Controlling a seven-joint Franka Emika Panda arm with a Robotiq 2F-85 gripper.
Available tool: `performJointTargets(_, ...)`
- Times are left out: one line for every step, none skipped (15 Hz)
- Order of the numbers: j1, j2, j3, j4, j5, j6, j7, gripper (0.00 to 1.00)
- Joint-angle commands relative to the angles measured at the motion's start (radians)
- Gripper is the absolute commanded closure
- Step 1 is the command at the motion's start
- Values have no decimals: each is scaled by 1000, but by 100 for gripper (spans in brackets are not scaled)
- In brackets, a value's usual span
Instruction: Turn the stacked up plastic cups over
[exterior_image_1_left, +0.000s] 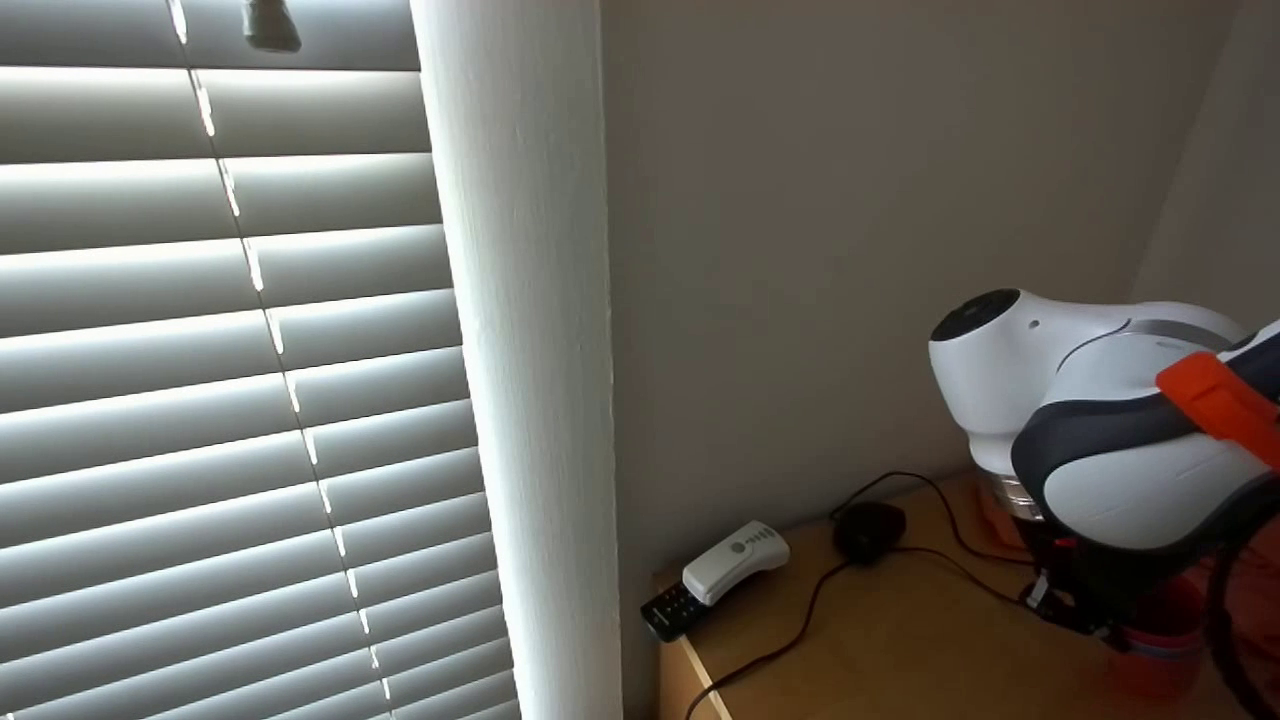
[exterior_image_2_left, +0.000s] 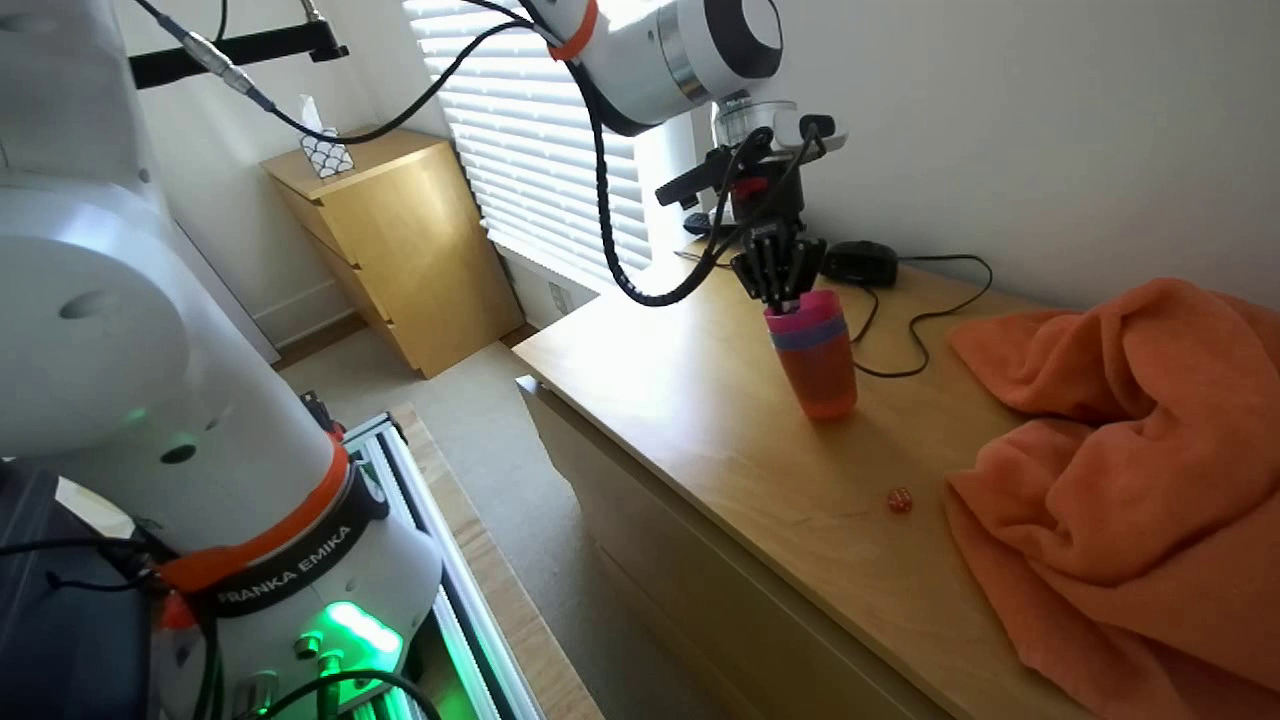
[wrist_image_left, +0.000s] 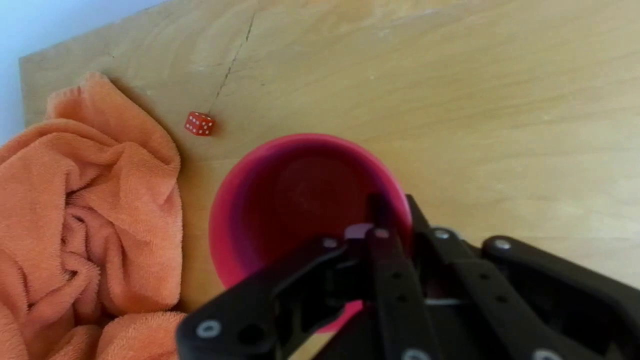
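Observation:
The stacked plastic cups (exterior_image_2_left: 818, 370) are nested, mouth up, with a pink rim, a purple-blue band and an orange-red body. They lean slightly in an exterior view, and I cannot tell whether the base touches the tabletop. They also show in an exterior view (exterior_image_1_left: 1155, 668), partly behind the arm. In the wrist view I look into the open mouth of the cups (wrist_image_left: 300, 195). My gripper (wrist_image_left: 397, 210) has one finger inside the mouth and one outside, shut on the rim wall. The gripper (exterior_image_2_left: 785, 303) points down from above in an exterior view.
A wooden tabletop (exterior_image_2_left: 680, 400) bears an orange towel (exterior_image_2_left: 1150, 480), a red die (exterior_image_2_left: 900, 500) and a black device with a cable (exterior_image_2_left: 862, 263). A white handset (exterior_image_1_left: 735, 562) and a black remote (exterior_image_1_left: 672, 610) lie at a corner near the wall.

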Motion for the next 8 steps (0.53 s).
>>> performJointTargets(28,38,-8,33,-32,-50,32,59)
performJointTargets(30,42,-8,37,-33,-53,32,53)
performJointTargets(32,44,-8,38,-33,-50,31,46)
performJointTargets(32,45,-7,40,-30,-44,28,37)
performJointTargets(32,47,-7,42,-28,-42,24,30)
performJointTargets(30,52,-6,46,-22,-47,14,22)
performJointTargets(30,54,-6,49,-22,-47,11,15)
performJointTargets(28,56,-4,51,-18,-45,0,8)
